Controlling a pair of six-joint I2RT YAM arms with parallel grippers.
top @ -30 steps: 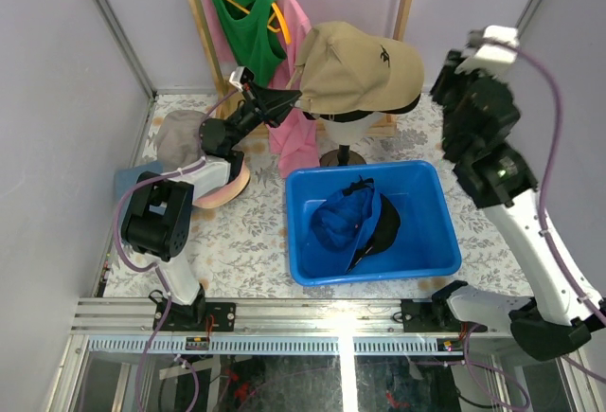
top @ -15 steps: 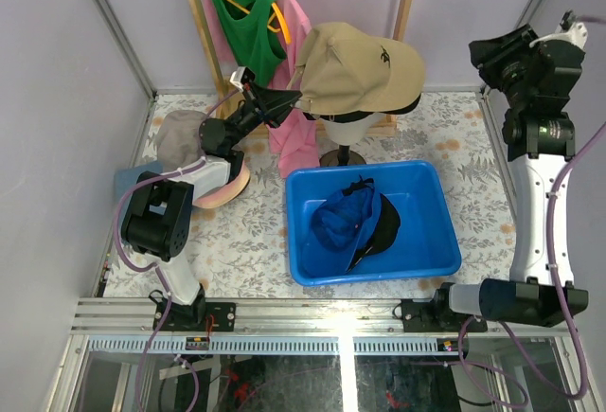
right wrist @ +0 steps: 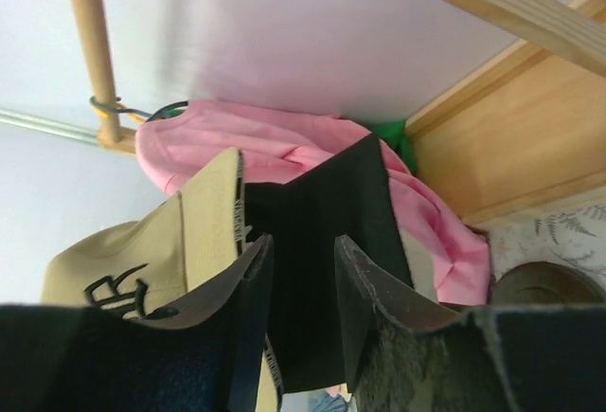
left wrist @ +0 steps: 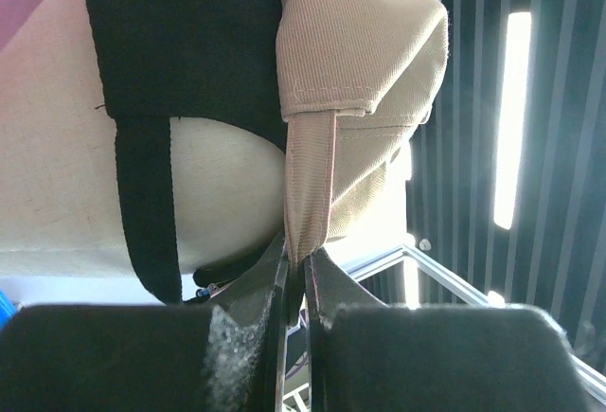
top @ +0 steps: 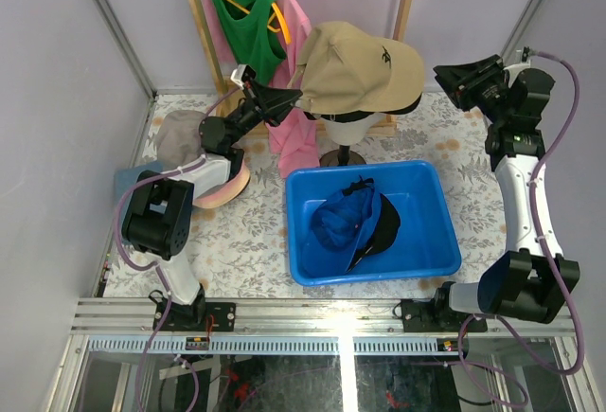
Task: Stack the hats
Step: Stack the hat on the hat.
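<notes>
1. Table [top: 246,232], floral cover; it bears every item below.
2. Blue bin [top: 379,275], right of centre toward 4 o'clock. Inside, a blue baseball cap [top: 343,218] and a black baseball cap [top: 383,227] lie touching.
3. Pink shirt [top: 294,137] and green shirt [top: 248,24], on hangers at 11 o'clock.
4. Mannequin head [top: 346,128], at 12 o'clock. It wears the khaki baseball cap [top: 360,66] over a black hat [top: 393,107].
5. Grey-taupe bucket hat [top: 175,137] and pink bucket hat [top: 235,180], together at 10 o'clock, partly behind the left arm.
6. Left gripper [left wrist: 295,275], at the khaki cap's 9 o'clock. Its fingers are pressed together, pinching the cap's rear strap [left wrist: 311,175].
7. Right gripper [right wrist: 301,246], at the khaki cap's 3 o'clock, near the brim. Its fingers are spread and black fabric shows in the gap; contact cannot be told.
</notes>
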